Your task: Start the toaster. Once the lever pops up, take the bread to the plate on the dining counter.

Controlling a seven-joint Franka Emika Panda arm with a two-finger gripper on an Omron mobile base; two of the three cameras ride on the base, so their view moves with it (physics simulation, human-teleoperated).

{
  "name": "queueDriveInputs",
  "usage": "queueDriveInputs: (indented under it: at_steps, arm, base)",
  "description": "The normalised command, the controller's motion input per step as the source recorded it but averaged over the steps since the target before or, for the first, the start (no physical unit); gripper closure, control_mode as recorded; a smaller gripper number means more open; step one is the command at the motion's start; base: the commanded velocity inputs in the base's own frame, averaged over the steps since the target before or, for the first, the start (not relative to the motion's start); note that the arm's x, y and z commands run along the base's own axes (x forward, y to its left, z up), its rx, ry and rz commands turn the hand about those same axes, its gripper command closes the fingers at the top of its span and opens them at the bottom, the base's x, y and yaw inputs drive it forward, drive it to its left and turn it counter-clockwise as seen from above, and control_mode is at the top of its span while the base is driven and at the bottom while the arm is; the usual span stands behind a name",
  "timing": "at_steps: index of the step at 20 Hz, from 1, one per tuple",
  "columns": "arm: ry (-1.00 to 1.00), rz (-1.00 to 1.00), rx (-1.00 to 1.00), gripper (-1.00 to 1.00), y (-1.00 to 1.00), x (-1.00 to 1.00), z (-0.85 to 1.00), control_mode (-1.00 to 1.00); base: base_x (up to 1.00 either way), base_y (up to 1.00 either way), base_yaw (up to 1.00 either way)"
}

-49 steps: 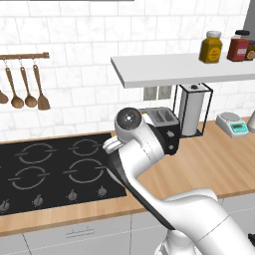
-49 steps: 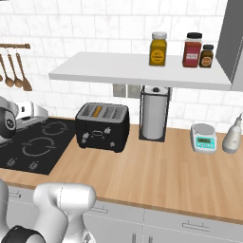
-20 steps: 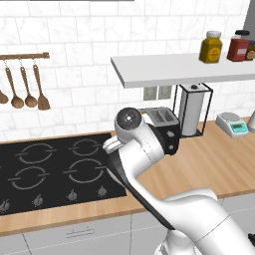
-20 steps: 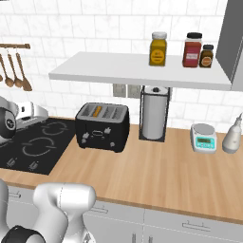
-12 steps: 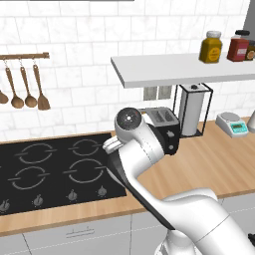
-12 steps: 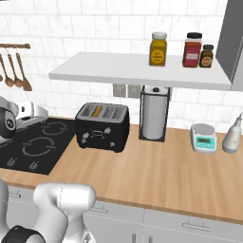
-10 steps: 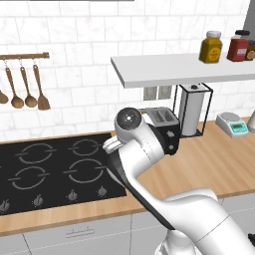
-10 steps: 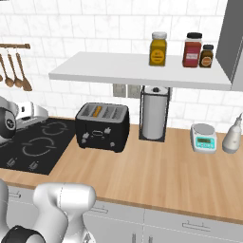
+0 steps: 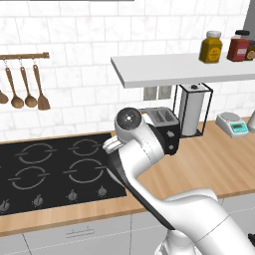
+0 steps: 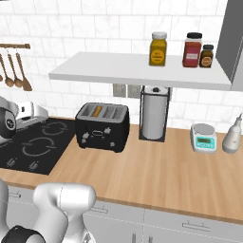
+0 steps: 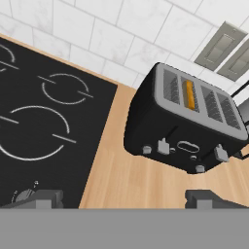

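The wooden table (image 11: 126, 180) carries the black hob (image 11: 39, 126), which lies ahead of the left finger, and the toaster (image 11: 187, 124), which stands ahead of the right finger and apart from both. The bread (image 11: 189, 94) sits down in a toaster slot, beyond the fingers. The fingers (image 11: 41, 197) stand wide open, holding nothing, high over the table.

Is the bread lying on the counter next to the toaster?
No, the bread sits down inside a slot of the toaster, with just its golden edge showing at the top.
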Motion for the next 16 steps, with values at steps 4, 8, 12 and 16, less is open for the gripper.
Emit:
queueDriveInputs:
  at_steps: [4, 8, 12, 16]
  arm:
    - [0.0, 0.0, 0.0, -1.0, 0.0, 0.0, 0.0, -1.0]
    - [0.0, 0.0, 0.0, -1.0, 0.0, 0.0, 0.0, -1.0]
    - [0.0, 0.0, 0.0, -1.0, 0.0, 0.0, 0.0, -1.0]
    - [0.0, 0.0, 0.0, -1.0, 0.0, 0.0, 0.0, -1.0]
  base:
    - [0.0, 0.0, 0.0]
    - [0.0, 0.0, 0.0]
    - [0.0, 0.0, 0.0]
    - [0.0, 0.0, 0.0]
